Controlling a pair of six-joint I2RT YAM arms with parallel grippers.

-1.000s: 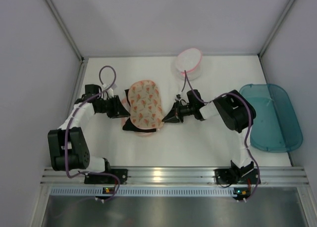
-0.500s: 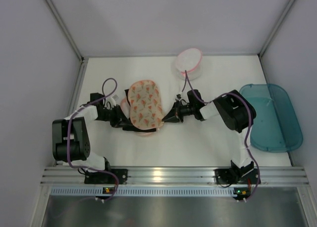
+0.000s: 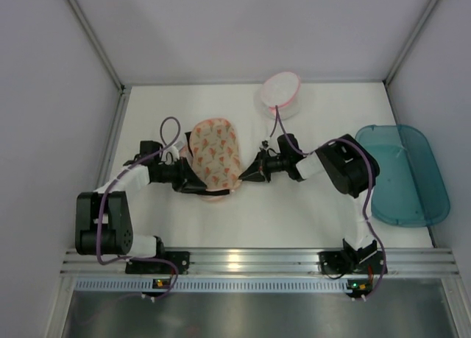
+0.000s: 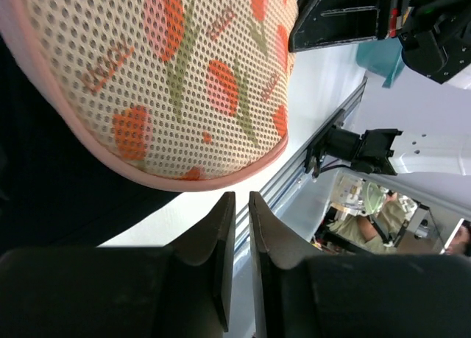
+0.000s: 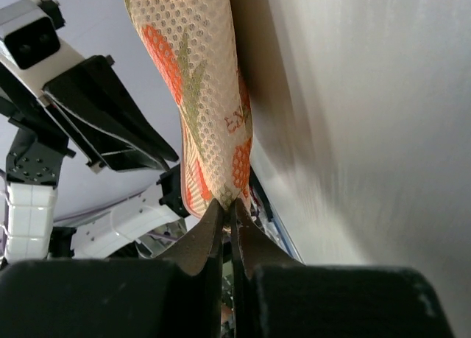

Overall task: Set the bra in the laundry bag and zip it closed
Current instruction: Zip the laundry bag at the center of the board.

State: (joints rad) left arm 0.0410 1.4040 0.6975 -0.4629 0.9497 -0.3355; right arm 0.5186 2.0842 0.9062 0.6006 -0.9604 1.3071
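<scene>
Mesh laundry bag (image 3: pixel 215 154), cream w/ orange print + pink trim, lies on the table (image 3: pixel 294 213) betw the two grippers. Black bra (image 4: pixel 44 198) shows as dark fabric under the bag's rim in the left wrist view. Most of it is hidden, no straps visible, and from the top cam it shows at the bag's upper left and along its near edge. Left gripper (image 4: pixel 235 199) sits just beside the bag's pink edge, fingers almost together w/ only a thin slit, nothing in it. Right gripper (image 5: pixel 227 203) is pinched tight on the bag's right rim; zip pull or just trim, can't tell, tips cover it. Zip open or closed: can't tell. Bag is cropped in both wrist views. White pouch (image 3: pixel 280 91) w/ pink trim sits at the far edge and teal tub (image 3: pixel 405 176) at right, both well apart from the bag.
</scene>
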